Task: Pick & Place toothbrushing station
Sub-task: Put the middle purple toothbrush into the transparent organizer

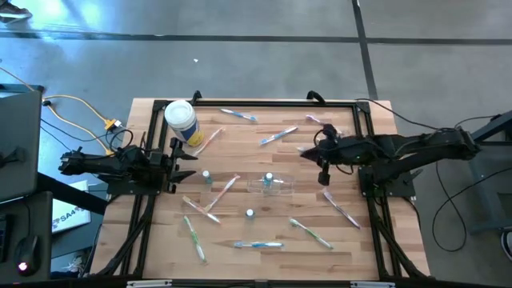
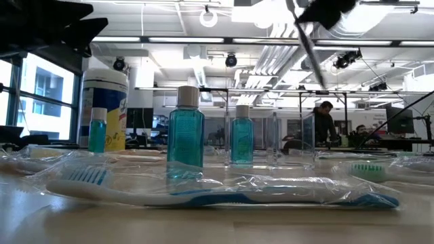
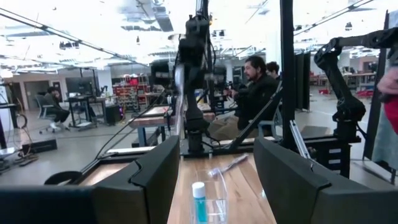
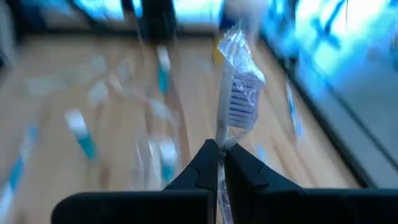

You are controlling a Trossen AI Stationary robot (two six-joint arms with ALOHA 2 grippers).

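Item: right gripper (image 4: 220,163), clenched on a wrapped toothbrush (image 4: 237,93), which we place right of centre in the high view. Item: left gripper (image 1: 178,164), fingers apart and empty, mid-left. Item: clear cup (image 1: 270,186), at centre, which we log beside small teal bottles (image 2: 185,134). Item: loose toothbrushes (image 1: 258,245), scattered across the table (image 1: 376,120).

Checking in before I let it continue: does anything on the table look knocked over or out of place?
Nothing looks spilled. The clear cup stands upright mid-table, and wrapped toothbrushes lie scattered at all angles. The right hand grips one wrapped toothbrush above the table.
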